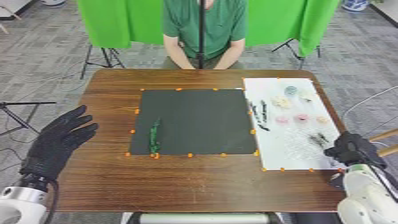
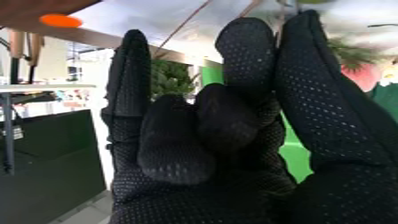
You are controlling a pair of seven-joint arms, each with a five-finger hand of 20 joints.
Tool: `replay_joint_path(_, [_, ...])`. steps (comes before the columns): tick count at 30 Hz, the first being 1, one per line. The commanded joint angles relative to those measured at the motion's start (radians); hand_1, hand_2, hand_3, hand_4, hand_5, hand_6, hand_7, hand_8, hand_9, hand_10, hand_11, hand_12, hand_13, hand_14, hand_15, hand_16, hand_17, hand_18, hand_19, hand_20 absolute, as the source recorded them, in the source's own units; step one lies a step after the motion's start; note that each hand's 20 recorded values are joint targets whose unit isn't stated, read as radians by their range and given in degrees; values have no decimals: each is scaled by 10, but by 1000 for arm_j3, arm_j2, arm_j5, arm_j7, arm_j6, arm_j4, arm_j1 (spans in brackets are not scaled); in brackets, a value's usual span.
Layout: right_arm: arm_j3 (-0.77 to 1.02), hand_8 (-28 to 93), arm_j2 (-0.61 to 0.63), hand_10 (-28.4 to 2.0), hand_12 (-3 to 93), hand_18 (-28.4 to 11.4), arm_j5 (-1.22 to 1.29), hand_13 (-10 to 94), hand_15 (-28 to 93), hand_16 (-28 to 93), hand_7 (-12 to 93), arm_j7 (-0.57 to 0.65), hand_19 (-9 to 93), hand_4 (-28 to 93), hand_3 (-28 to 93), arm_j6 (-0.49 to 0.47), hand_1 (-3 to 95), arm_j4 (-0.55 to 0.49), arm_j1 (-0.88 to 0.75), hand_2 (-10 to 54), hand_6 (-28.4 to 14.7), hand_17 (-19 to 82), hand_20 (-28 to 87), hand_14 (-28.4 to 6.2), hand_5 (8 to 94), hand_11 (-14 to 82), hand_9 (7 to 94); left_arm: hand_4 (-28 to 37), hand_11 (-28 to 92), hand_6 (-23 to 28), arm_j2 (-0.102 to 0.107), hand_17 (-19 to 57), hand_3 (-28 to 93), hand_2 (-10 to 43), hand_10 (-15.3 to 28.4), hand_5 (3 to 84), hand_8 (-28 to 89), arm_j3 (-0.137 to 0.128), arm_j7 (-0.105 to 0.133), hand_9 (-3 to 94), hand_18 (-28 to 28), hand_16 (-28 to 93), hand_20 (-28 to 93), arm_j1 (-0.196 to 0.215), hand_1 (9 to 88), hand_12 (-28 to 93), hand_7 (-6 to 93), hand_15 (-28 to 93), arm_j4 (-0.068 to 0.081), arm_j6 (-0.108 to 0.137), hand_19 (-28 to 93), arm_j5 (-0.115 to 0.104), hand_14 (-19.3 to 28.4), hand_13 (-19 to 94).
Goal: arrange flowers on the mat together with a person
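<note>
- The arranging looks barely begun to me: one green sprig (image 1: 155,137) lies on the black mat (image 1: 197,115), lengthwise near its left edge and toward my side.
- I see no blossom on the mat, so I judge the focal part of the arrangement is all to do.
- The supply is on the white sheet (image 1: 282,162), just beside the mat on the right, and most of the work waits there.
- On it lie pink flowers (image 1: 301,118) side by side, a peach flower (image 1: 323,120) next to them, and a cream flower (image 1: 282,102) farther off.
- Two dark slender sprigs (image 1: 264,111) lie along the sheet's mat side; a dark feathery sprig (image 1: 318,140) and fine white sprays (image 1: 295,146) are nearer me.
- My right hand (image 1: 354,150) is at the sheet's outer edge, near the feathery sprig; I cannot tell whether it pinches anything.
- My left hand (image 1: 60,142) is spread and empty, left of the mat and apart from it.
- Next, I judge, a stem should go across to join the lone sprig, without dragging the light sprays along.
</note>
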Motion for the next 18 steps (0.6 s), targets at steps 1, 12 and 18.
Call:
replay_joint_path(1, [-3,181,1,-92,510,-166,-2,772,858,367,541,-24,757,-283,743,93,455,-31,-2,-95,4,391,306,-101,779,703,811,-220,221,52,-5,-52,684,-27,126,339,-94,-3,-5,298,223,-2,82,19,311,186,191,365,1,-2,491,-2,156,264])
replay_joint_path(12, [-81,181,28,-89,507,-168,27,793,874,362,559,-43,776,-273,788,115,438,-162,119,-95,6,409,314,-101,794,717,832,-220,221,52,-9,-52,685,-27,126,339,-94,-19,-4,298,222,-2,81,35,311,185,192,365,-8,8,491,-1,157,264])
replay_joint_path(18, [-258,185,26,-89,507,-168,82,803,884,359,562,-134,780,-270,783,6,448,-160,296,-95,2,413,313,-101,794,723,837,-219,219,51,-14,-52,686,-28,125,338,-95,-30,-5,298,222,-2,82,53,311,185,192,364,-16,16,491,-3,157,264])
